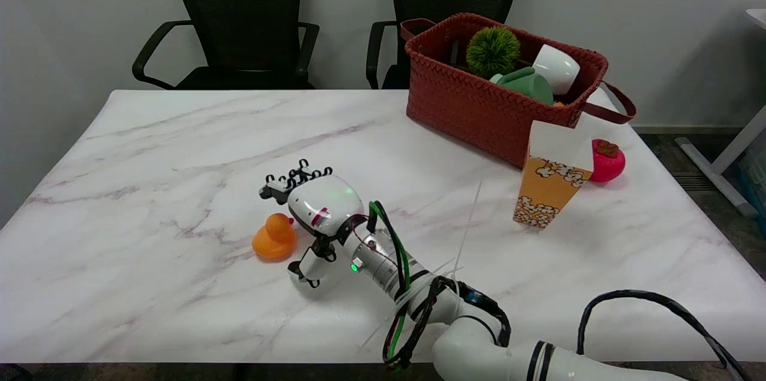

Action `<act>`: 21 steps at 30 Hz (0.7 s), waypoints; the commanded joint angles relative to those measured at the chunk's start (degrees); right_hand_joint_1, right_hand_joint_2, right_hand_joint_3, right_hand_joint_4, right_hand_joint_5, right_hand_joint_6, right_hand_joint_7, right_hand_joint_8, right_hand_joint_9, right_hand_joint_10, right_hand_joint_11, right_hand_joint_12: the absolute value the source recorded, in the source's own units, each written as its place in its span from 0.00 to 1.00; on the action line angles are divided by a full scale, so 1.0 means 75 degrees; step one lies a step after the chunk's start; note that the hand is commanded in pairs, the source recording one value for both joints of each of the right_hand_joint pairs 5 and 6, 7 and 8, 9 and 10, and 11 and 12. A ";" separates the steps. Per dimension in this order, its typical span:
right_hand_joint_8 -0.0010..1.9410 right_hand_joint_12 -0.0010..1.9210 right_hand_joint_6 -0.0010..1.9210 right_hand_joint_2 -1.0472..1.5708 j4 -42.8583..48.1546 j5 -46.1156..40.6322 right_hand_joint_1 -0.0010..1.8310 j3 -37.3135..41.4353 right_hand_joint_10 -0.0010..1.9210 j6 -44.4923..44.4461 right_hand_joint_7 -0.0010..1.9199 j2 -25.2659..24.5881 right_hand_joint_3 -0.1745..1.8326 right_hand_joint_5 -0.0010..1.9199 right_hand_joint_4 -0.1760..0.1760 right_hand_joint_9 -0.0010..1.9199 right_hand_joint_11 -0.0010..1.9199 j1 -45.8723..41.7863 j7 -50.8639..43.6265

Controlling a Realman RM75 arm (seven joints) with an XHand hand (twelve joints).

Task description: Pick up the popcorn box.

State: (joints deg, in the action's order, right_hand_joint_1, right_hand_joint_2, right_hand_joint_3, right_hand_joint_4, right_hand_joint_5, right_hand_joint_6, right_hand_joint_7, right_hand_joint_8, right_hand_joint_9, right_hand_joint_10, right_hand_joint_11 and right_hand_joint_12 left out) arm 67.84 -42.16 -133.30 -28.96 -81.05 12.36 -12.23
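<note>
Right hand [317,204] low over counter [179,148], fingers spread, holding nothing; orange duck [274,237] just beside it. Popcorn box [550,180] stood upright well right, before red basket [497,100], pink fruit toy [607,161] beside. Step judged: reach not yet begun. Next: swing right, close around box sides.

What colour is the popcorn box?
The popcorn box is orange with white popcorn pictures and a white top, seen in the head view.

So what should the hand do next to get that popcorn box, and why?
Probably swing right, toward the popcorn box: the right hand sits empty beside the orange rubber duck, well left of the box standing upright by the red basket.
</note>
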 commanded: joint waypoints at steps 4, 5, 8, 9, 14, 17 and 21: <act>0.33 0.18 0.24 0.45 0.0067 -0.0001 0.67 -0.0001 0.30 -0.0015 0.34 -0.0089 0.55 0.24 0.50 0.30 0.18 -0.0060 -0.0001; 0.33 0.18 0.24 0.45 0.0074 -0.0001 0.67 -0.0011 0.30 -0.0021 0.34 -0.0089 0.55 0.24 0.50 0.30 0.18 -0.0060 0.0006; 0.33 0.18 0.24 0.45 0.0074 -0.0001 0.67 0.0001 0.30 -0.0022 0.34 -0.0089 0.55 0.24 0.50 0.30 0.18 -0.0076 -0.0024; 0.33 0.18 0.24 0.46 0.0078 -0.0001 0.67 0.0014 0.30 -0.0029 0.34 -0.0089 0.54 0.24 0.50 0.30 0.18 -0.0086 -0.0044; 0.33 0.18 0.23 0.46 0.0132 -0.0001 0.67 0.0086 0.30 -0.0085 0.33 -0.0089 0.54 0.23 0.50 0.30 0.18 -0.0148 -0.0058; 0.33 0.18 0.23 0.46 0.0231 -0.0001 0.67 0.0274 0.30 -0.0228 0.33 -0.0102 0.53 0.23 0.50 0.30 0.18 -0.0267 -0.0058; 0.28 0.20 0.15 0.46 0.0433 -0.0001 0.64 0.0583 0.27 -0.0609 0.29 -0.0130 0.51 0.15 0.50 0.27 0.20 -0.0524 -0.0069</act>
State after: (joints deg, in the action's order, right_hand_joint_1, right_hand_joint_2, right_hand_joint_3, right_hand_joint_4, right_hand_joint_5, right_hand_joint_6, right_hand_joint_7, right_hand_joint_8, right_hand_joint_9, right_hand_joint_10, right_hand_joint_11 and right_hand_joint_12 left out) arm 68.58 -42.17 -132.83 -29.34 -81.58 11.57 -12.48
